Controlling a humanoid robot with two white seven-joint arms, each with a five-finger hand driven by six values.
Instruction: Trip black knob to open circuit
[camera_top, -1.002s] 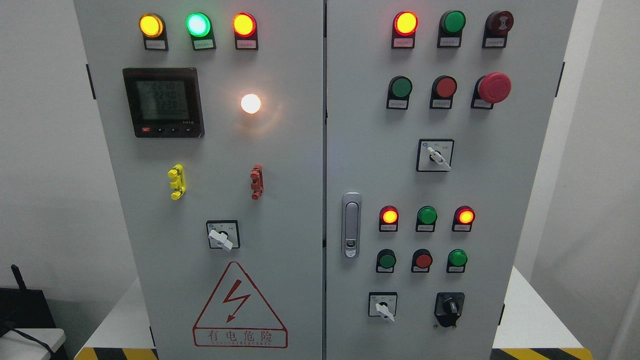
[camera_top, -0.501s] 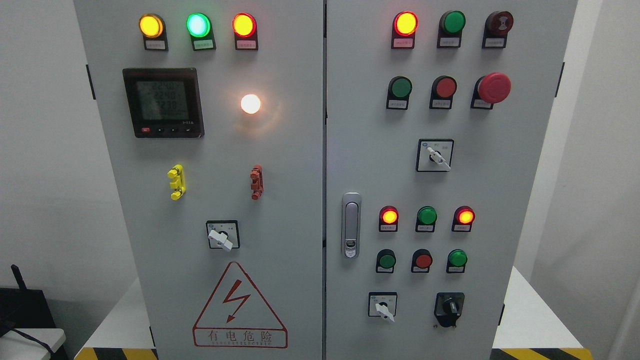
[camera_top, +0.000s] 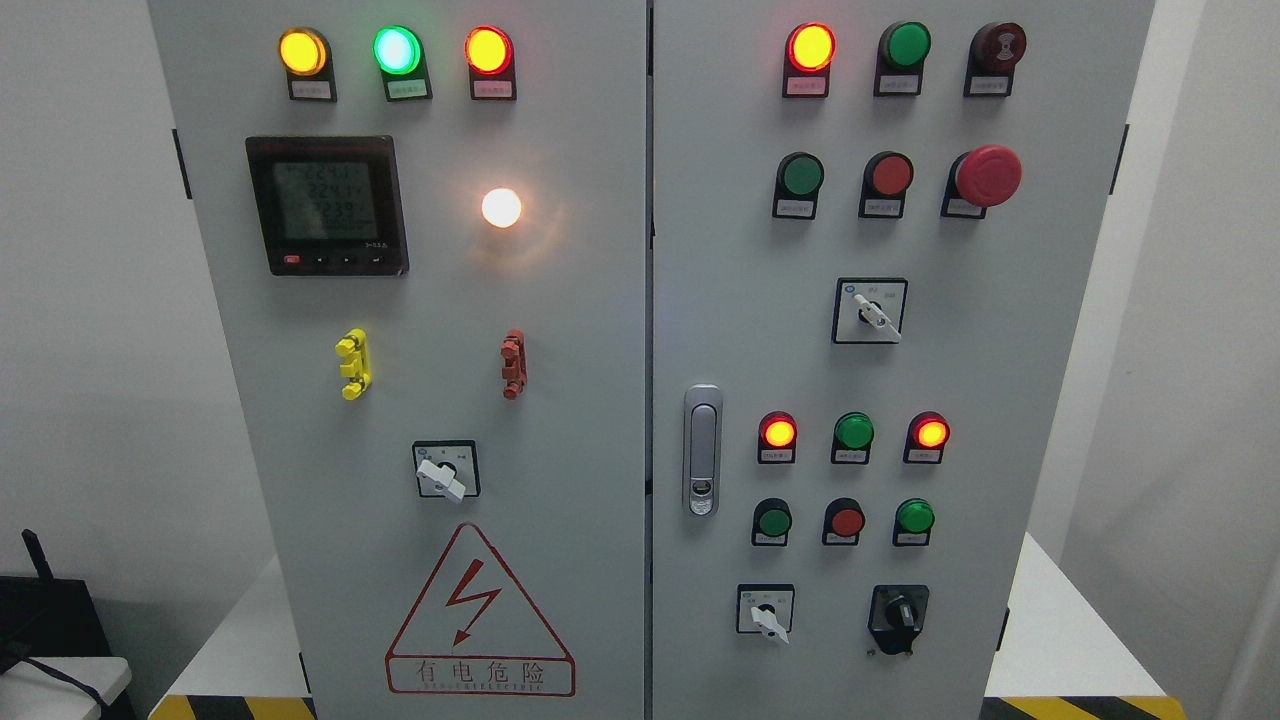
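Fingers are out of sight, state unknowable; black knob (camera_top: 900, 612) sits untouched low on cabinet (camera_top: 1000, 400).

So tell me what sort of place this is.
Probably an electrical control room or training lab: a grey two-door control cabinet fills the view, studded with lit indicator lamps, a digital meter, selector switches, the black knob and a red high-voltage warning triangle. No robot hand shows.

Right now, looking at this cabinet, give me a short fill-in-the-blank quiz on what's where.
1. The black knob sits at the lower ____ of the right door.
2. The lamp above the yellow lamp's neighbour, between yellow and red, glows ____.
3. The door handle is on the ____ door.
4. Robot hands in view: ____.

Missing: right; green; right; none
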